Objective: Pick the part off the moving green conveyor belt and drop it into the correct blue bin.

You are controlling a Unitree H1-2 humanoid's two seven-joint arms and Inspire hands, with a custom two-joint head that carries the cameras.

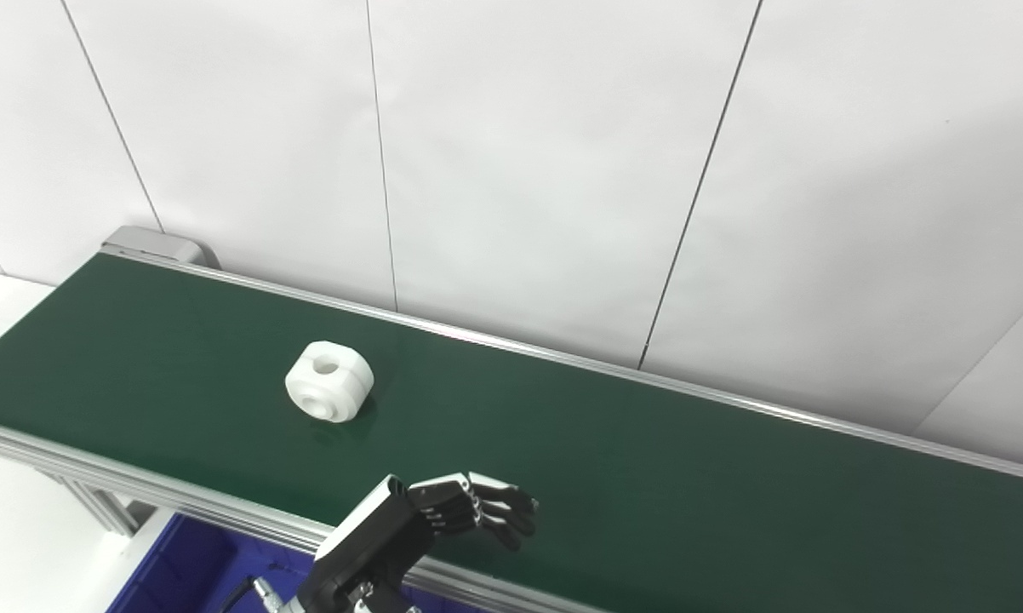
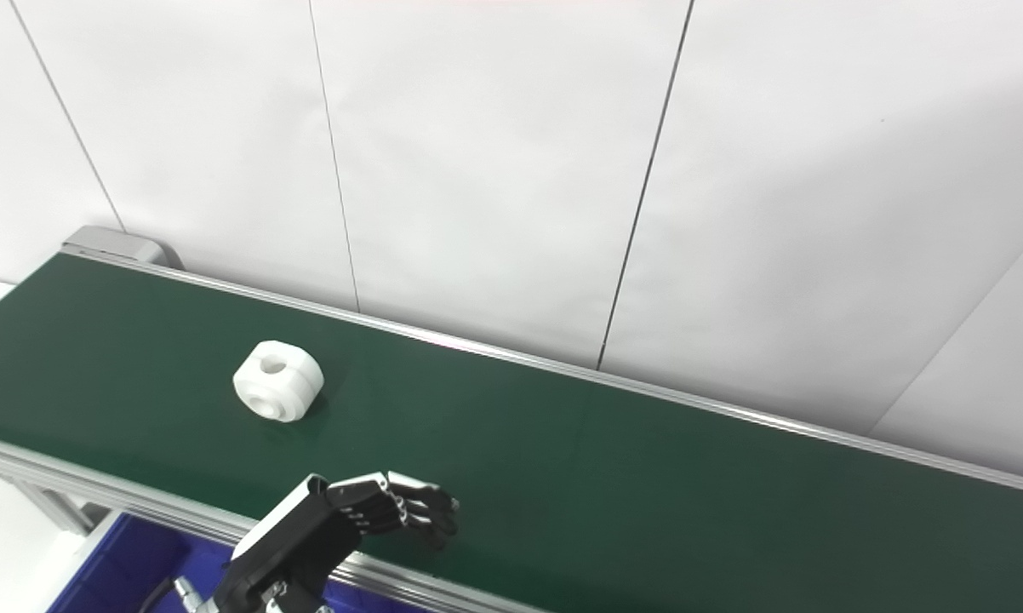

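Observation:
A white chunky part [image 1: 329, 380] with a round hole through it lies on the green conveyor belt [image 1: 648, 460], left of centre; it also shows in the right eye view [image 2: 277, 380]. My left hand [image 1: 456, 507] reaches over the belt's near edge, to the right of the part and nearer to me, and apart from it. Its fingers are loosely curled, apart, and hold nothing. It also shows in the right eye view [image 2: 384, 504]. My right hand is not in view.
A blue bin [image 1: 190, 569] sits below the belt's near rail [image 1: 137, 482] at the bottom left, partly hidden by my arm. A white panelled wall [image 1: 562, 170] stands right behind the belt. The belt's grey end cap [image 1: 156, 244] is at the far left.

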